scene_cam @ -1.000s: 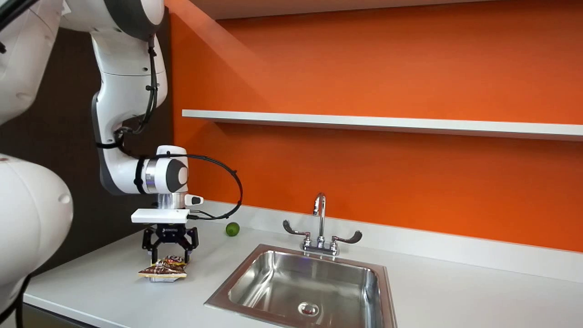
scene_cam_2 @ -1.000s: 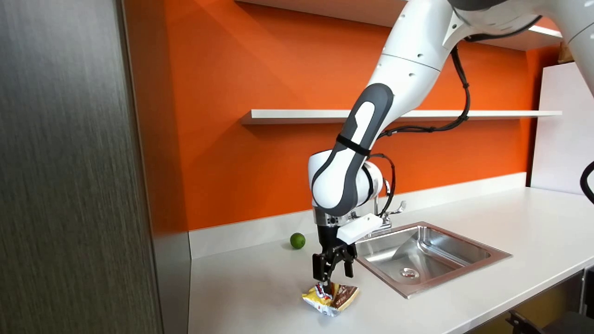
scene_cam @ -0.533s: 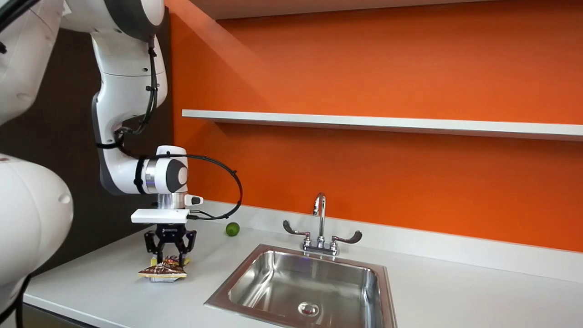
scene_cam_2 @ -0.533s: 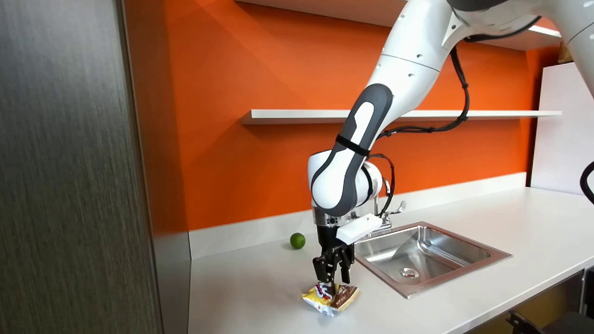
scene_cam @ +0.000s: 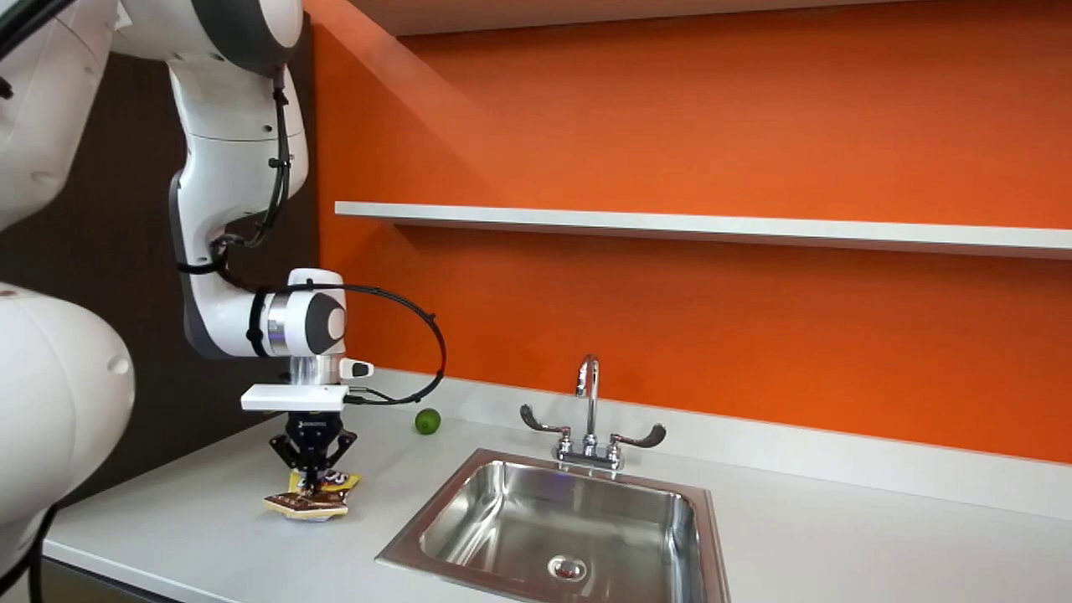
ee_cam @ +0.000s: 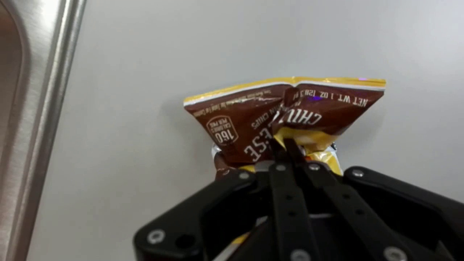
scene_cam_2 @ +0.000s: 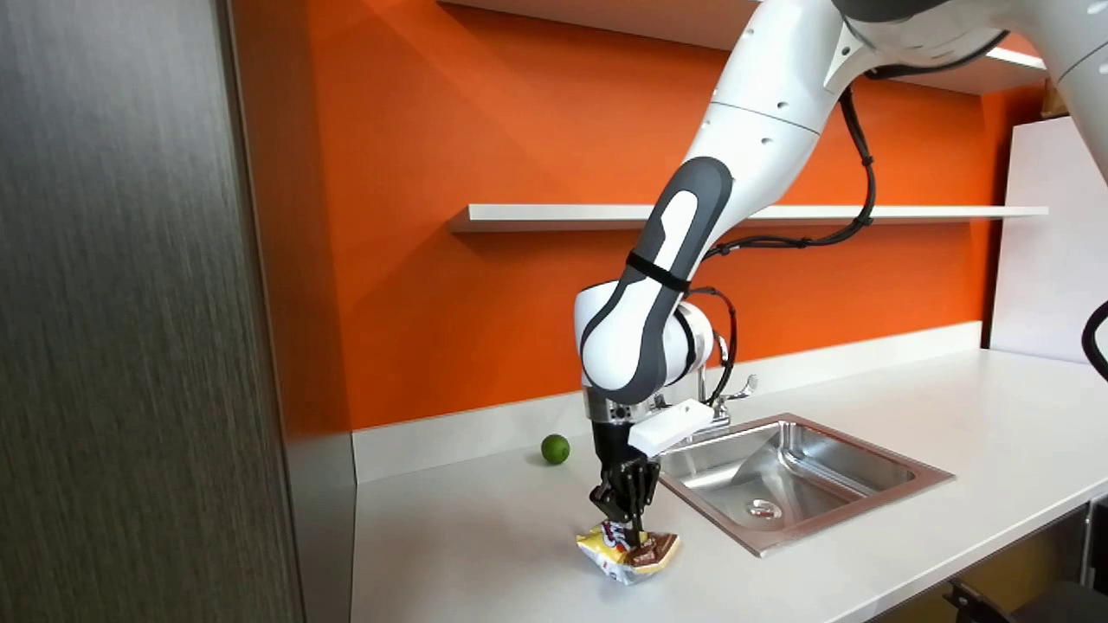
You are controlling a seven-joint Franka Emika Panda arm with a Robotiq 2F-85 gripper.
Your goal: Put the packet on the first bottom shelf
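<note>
The packet (ee_cam: 235,123), a crinkly brown, yellow and white snack bag, rests on the white counter left of the sink. In the wrist view its film is folded and puckered between the jaws of my gripper (ee_cam: 285,143), which are shut on it. Both exterior views place the gripper (scene_cam: 311,488) pointing straight down into the middle of the packet (scene_cam_2: 597,545); part of the bag is hidden behind the fingers. High above the counter, the first bottom shelf (scene_cam: 703,224) runs as a thin white board along the orange wall; the arm crosses in front of that shelf (scene_cam_2: 554,214) in an exterior view.
A steel sink (scene_cam: 469,486) with a tall faucet (scene_cam: 590,394) lies to the right of the packet. A green ball (scene_cam: 427,421) sits near the backsplash. A dark panel (scene_cam_2: 147,346) closes off the left side, and another shelf (scene_cam_2: 606,19) hangs higher up.
The fingers have come together from wide apart, pinching the packet. The bag has crumpled and shifted slightly to the right in both exterior views. The arm has hardly moved.
</note>
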